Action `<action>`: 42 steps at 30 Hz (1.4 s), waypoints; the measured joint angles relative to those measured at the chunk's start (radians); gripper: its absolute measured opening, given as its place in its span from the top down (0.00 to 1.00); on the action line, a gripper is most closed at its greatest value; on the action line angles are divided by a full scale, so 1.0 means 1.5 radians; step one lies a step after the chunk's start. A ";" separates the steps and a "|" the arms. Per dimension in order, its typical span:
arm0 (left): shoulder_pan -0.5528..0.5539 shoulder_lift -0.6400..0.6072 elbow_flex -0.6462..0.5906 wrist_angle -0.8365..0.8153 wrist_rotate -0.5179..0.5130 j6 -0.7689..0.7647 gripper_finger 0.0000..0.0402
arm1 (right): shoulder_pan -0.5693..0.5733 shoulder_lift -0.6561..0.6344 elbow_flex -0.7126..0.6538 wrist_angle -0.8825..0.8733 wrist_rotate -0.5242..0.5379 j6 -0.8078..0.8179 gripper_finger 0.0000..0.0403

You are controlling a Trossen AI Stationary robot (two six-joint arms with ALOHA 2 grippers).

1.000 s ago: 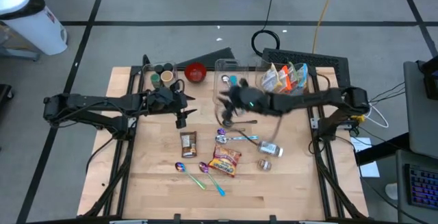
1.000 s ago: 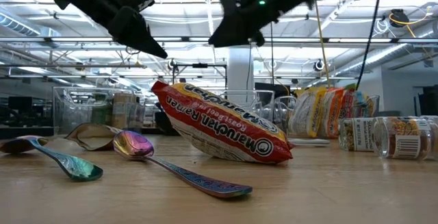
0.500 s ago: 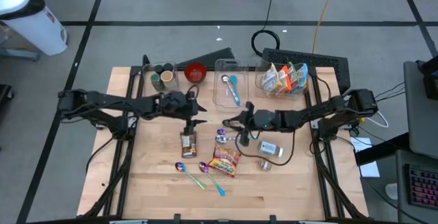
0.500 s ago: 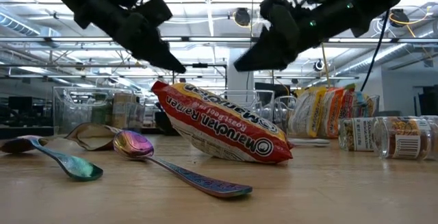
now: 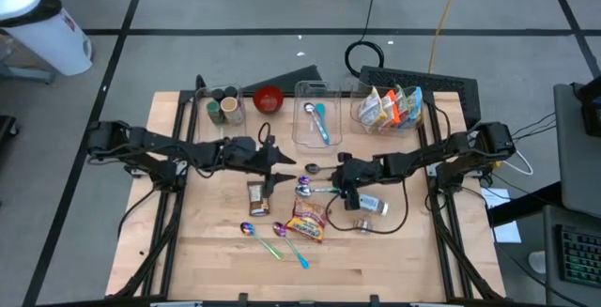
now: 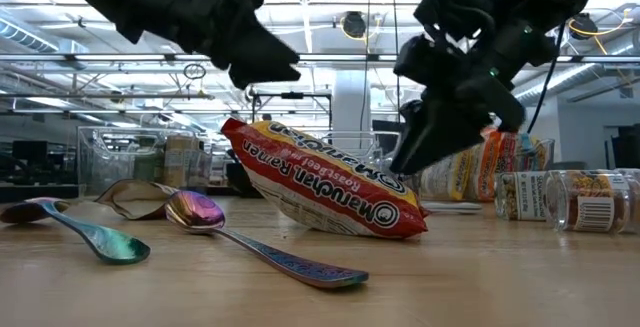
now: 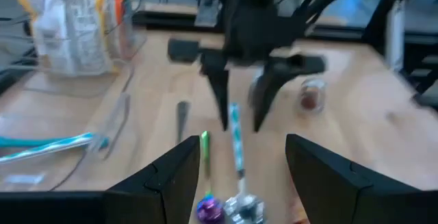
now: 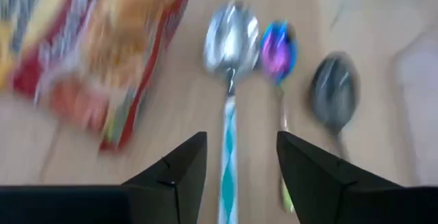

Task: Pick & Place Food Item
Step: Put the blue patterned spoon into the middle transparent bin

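Right wrist view shows the right gripper (image 8: 236, 157) spread apart above a teal-handled spoon (image 8: 230, 80), while the red Maruchan ramen packet (image 6: 318, 178) is seen from the low view lying on the table (image 5: 394, 251), under the left gripper (image 7: 236, 161), also apart.

ramen packet (image 8: 89, 53) smeared by blur, cut by the edge, jar labels (image 6: 585, 205) unreadable
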State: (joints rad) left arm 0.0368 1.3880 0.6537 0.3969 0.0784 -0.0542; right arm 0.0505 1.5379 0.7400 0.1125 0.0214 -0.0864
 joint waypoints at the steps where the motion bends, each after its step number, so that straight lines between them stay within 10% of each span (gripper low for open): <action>1: -0.007 0.000 0.000 0.008 -0.001 -0.010 0.44 | 0.001 0.000 0.000 -0.006 0.000 -0.008 0.59; 29: -0.165 0.053 0.001 0.168 -0.253 -0.100 0.44 | 0.021 0.081 0.019 -0.054 0.002 -0.037 0.66; 42: -0.165 0.103 0.004 0.216 -0.251 -0.121 0.44 | -0.001 0.089 0.024 -0.050 0.039 -0.001 0.95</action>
State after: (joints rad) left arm -0.2104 1.5418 0.6598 0.7205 -0.2980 -0.2352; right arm 0.0498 1.6707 0.7761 0.0368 0.0799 -0.0872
